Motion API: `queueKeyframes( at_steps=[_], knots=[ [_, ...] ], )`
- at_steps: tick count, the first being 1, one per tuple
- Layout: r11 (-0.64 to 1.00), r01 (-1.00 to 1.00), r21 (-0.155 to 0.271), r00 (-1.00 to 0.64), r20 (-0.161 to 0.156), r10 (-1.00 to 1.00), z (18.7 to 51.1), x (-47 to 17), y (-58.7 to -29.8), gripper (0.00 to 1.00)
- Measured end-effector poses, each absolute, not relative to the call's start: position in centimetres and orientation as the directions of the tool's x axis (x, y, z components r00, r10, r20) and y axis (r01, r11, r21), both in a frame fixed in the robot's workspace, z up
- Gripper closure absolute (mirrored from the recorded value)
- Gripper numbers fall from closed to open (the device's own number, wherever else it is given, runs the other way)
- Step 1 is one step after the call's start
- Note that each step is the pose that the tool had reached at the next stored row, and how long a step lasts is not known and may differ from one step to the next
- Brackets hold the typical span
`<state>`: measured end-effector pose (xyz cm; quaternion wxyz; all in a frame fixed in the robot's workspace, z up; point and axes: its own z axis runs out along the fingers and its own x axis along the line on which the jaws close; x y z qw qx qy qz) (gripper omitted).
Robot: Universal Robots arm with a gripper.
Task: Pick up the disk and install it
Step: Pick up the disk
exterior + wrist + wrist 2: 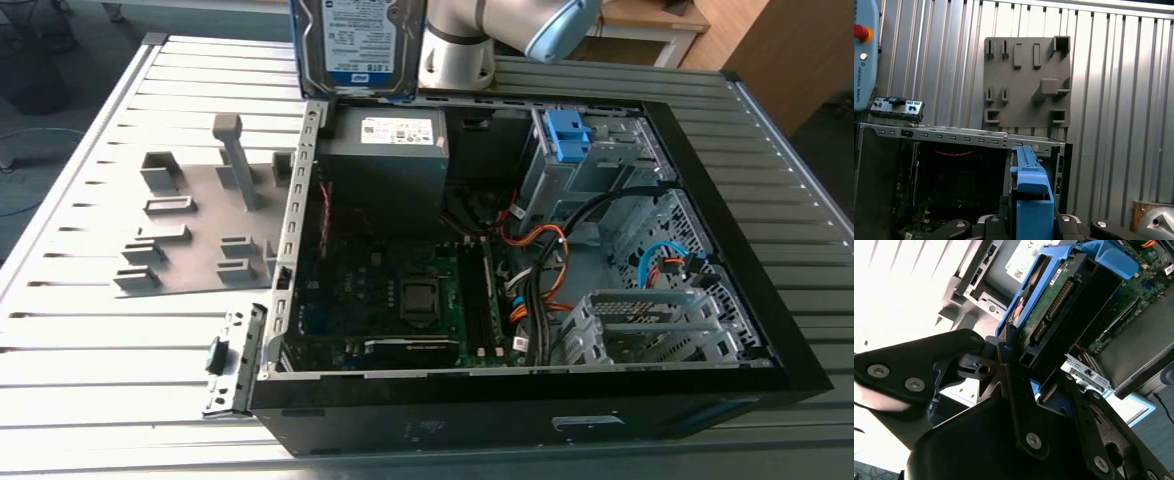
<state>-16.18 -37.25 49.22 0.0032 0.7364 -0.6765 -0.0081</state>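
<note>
Blue-framed, the disk (1064, 295) is pinched at one end by the gripper (1013, 347) — jaws pressed onto its bracket — its long axis running straight out from the grip. In the exterior view it hangs upright over the open computer case's (534, 400) far edge, above the power supply (387, 150) — the drive cage (587, 150) sits further along that edge, toward the exterior view's right.

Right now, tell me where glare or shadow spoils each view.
Exterior view: sunlight glares off the table, the case interior dim. Second wrist view: background washed out white behind the dark gripper and disk. First wrist view: case interior in deep shadow.
</note>
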Motion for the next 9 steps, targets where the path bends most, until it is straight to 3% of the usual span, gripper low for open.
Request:
queueKeyframes(
  at_steps=[9],
  knots=[
    [-0.085, -0.996, 0.016, 0.085, -0.008, -0.996, 49.18, -15.71, -37.69, 0.63]
  ],
)
